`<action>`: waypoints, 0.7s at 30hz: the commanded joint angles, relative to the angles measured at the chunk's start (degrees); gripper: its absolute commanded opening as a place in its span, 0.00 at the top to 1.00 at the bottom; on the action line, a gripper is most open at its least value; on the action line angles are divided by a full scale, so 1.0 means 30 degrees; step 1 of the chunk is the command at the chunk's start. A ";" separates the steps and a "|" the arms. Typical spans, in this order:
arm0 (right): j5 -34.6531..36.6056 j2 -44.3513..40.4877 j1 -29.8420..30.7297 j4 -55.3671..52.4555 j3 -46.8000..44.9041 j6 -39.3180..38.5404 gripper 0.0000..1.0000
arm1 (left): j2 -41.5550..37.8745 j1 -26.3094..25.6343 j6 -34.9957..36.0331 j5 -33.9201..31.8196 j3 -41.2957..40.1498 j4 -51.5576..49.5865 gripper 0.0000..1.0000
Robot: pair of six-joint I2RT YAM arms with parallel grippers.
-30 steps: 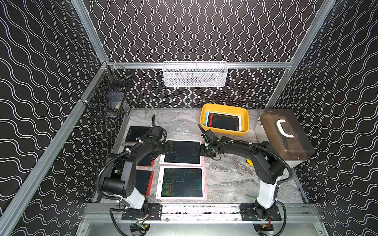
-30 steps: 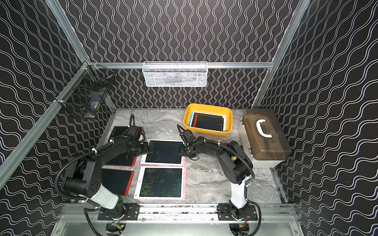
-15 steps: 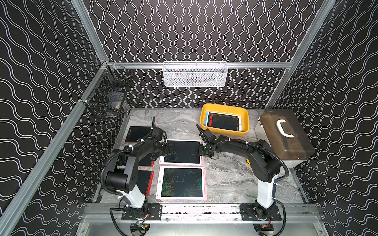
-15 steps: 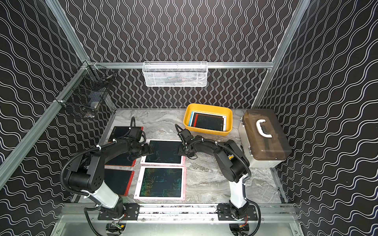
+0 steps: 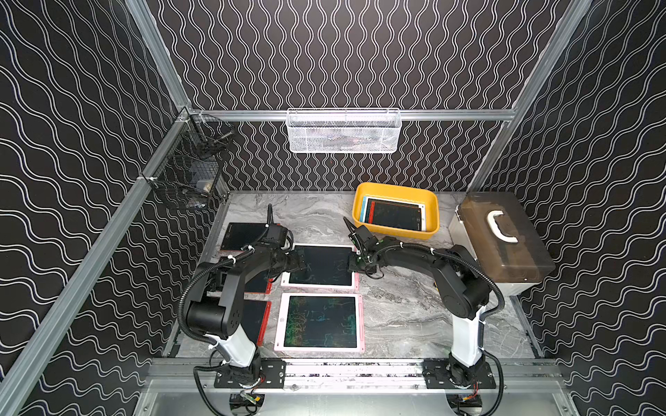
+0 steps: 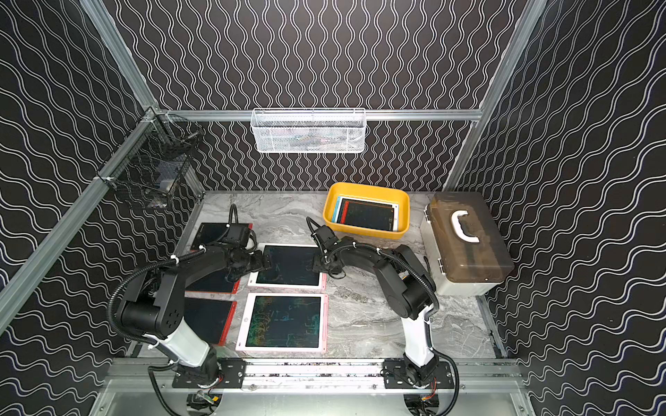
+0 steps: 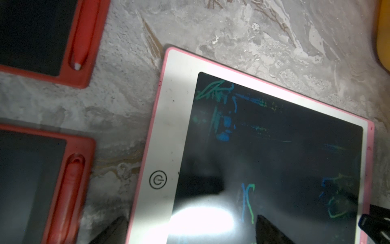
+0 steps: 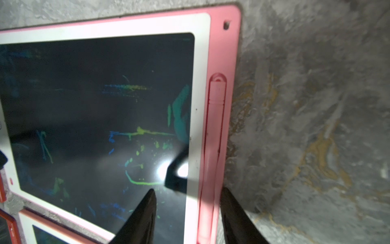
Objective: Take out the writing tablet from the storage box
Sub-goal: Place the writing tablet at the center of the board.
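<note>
At the right gripper (image 8: 188,191), jaws parted astride the pink writing tablet (image 5: 320,266) along the edge holding the stylus (image 8: 214,137), nothing clamped. At the left gripper (image 7: 190,217), jaws spread wide over the opposite edge. Tablet flat on the marble table (image 5: 396,313), near the yellow storage box (image 5: 396,233) with more tablets (image 5: 394,216) inside.

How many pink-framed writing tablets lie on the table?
2: far pink tablet mid-scene; near pink tablet directly in front of it. The stack in the storage box may hide others.

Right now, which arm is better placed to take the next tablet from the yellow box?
Right: the right gripper is at the far pink tablet's edge nearest the box; the left gripper, at the opposite edge.
</note>
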 commanded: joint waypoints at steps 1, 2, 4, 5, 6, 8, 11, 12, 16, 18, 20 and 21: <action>0.0247 0.0125 0.0052 -0.0971 -0.0068 0.0050 0.49 | 0.0013 -0.0007 -0.0713 0.1399 -0.0362 -0.1085 0.01; 0.0290 0.0118 0.0045 -0.0989 -0.0068 0.0022 0.49 | -0.0161 -0.0021 -0.0752 0.1391 -0.0515 -0.1065 0.01; 0.0393 0.0125 0.0049 -0.1104 -0.0016 -0.0007 0.49 | -0.0394 -0.0007 -0.0849 0.1391 -0.0677 -0.1040 0.01; 0.0527 0.0097 0.0035 -0.1196 0.0020 -0.0034 0.48 | -0.0482 -0.0021 -0.0892 0.1363 -0.0730 -0.1079 0.01; 0.0590 0.0053 0.0038 -0.1234 -0.0005 -0.0081 0.48 | -0.0551 -0.0014 -0.0892 0.1341 -0.0773 -0.1115 0.01; 0.0735 -0.0050 0.0052 -0.1267 -0.0117 -0.0064 0.48 | -0.0669 -0.0022 -0.0940 0.1274 -0.0830 -0.1230 0.01; 0.0912 -0.0166 0.0052 -0.1355 -0.0193 -0.0064 0.47 | -0.0851 -0.0014 -0.0968 0.1190 -0.0921 -0.1282 0.01; 0.0893 -0.0168 0.0041 -0.1341 -0.0236 -0.0069 0.47 | -0.0868 -0.0007 -0.0914 0.1130 -0.0899 -0.1314 0.01; 0.0855 -0.0215 0.0067 -0.1326 -0.0243 -0.0044 0.47 | -0.0916 -0.0007 -0.0825 0.1022 -0.0811 -0.1429 0.01; 0.0949 -0.0345 0.0045 -0.1299 -0.0323 -0.0038 0.46 | -0.0998 -0.0021 -0.0699 0.0858 -0.0724 -0.1549 0.01; 0.1094 -0.0512 0.0052 -0.1369 -0.0386 -0.0095 0.45 | -0.1150 -0.0022 -0.0586 0.0603 -0.0636 -0.1696 0.01; 0.1230 -0.0590 0.0048 -0.1412 -0.0390 -0.0158 0.45 | -0.1251 -0.0022 -0.0485 0.0468 -0.0578 -0.1763 0.01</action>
